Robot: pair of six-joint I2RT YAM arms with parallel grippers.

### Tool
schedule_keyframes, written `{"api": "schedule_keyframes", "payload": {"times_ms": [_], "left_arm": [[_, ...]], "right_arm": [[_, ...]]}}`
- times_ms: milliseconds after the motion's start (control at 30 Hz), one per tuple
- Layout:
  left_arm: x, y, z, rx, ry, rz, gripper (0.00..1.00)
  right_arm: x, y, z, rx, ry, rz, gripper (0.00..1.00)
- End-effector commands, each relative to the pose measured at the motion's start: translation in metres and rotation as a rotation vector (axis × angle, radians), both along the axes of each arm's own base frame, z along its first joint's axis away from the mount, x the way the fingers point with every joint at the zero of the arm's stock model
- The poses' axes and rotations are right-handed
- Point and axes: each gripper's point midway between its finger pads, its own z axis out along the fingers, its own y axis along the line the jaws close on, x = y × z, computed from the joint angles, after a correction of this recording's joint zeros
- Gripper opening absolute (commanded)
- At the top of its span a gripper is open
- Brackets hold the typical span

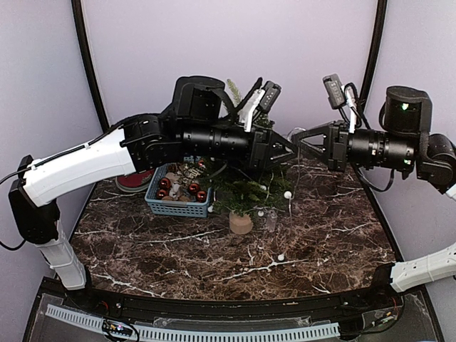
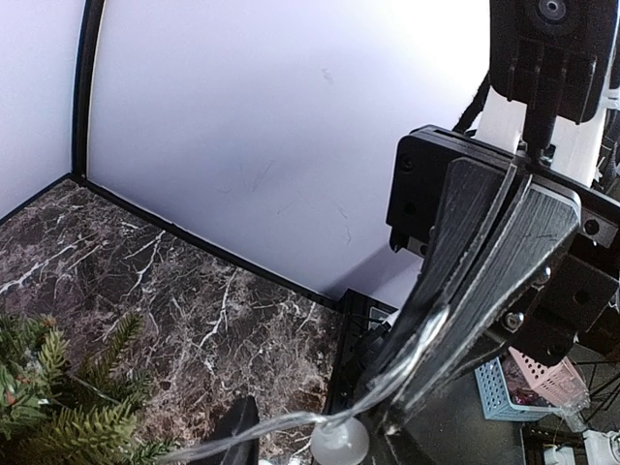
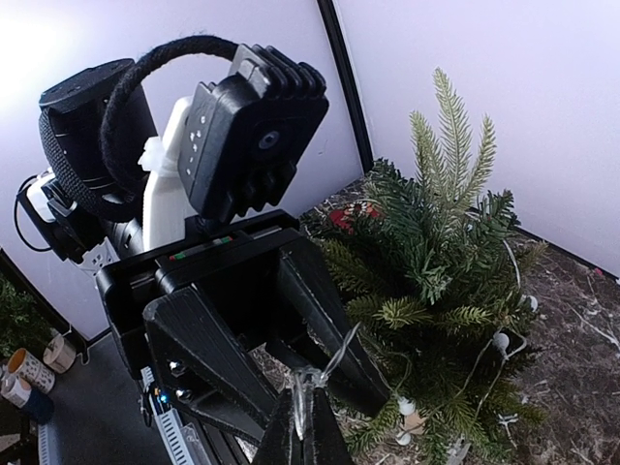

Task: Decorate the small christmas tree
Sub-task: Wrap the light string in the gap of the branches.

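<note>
Several red baubles (image 1: 192, 189) sit glossy and round in the blue basket (image 1: 176, 208), a slotted plastic tray at the left of the dark, white-veined marble table (image 1: 142, 246), and I see none of them hung, so I judge that part of the job not yet begun. Just right of the basket, mid-table, stands the small christmas tree (image 1: 246, 187), upright on its pale wooden cylinder base (image 1: 241, 224), with bushy, soft-looking green needle branches. The light string (image 2: 291, 422) is the step in hand: a thin clear wire carrying small white bulbs. In the right wrist view a few bulbs already lie among the lower branches, so the draping looks partly done, while the top view shows other bulbs hanging beside the tree and one lying on the marble in front of it. Just right of the tree the two arms meet tip to tip. My left hand (image 1: 288, 148) has its black fingers spread part-way, and the wire runs across one of them; I cannot tell whether it bears on the wire. Just to its right, my right hand (image 2: 417, 387) has its ribbed black fingers pressed together, pinching the wire close to a bulb. As I read it, what remains is winding the loose length around the branches, then the baubles.
</note>
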Motion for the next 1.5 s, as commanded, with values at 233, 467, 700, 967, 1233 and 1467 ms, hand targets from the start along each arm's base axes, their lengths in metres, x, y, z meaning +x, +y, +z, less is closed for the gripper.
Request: {"api": "schedule_keyframes", "payload": {"times_ms": [233,467,700,967,1233,1467], "left_arm": [[-0.006,0.008,0.036,-0.105,-0.031,-0.013,0.12],[-0.003,0.017,0.034,-0.114,-0.025,0.029,0.06],[-0.004,0.02,0.042,-0.133,-0.037,0.025,0.04],[-0.006,0.021,0.047,-0.137,-0.05,0.019,0.04],[-0.006,0.019,0.05,-0.132,-0.052,0.01,0.04],[-0.008,0.019,0.05,-0.13,-0.049,0.002,0.04]], "right_arm": [[0.005,0.0,-0.006,0.015,0.014,-0.028,0.0],[0.009,-0.014,-0.017,0.076,0.037,-0.099,0.38],[0.006,-0.033,-0.048,0.19,0.084,-0.157,0.83],[0.006,-0.047,-0.119,0.288,0.162,-0.212,0.88],[0.016,-0.055,-0.213,0.29,0.265,-0.307,0.86],[0.016,-0.055,-0.263,0.239,0.329,-0.332,0.81]]}}
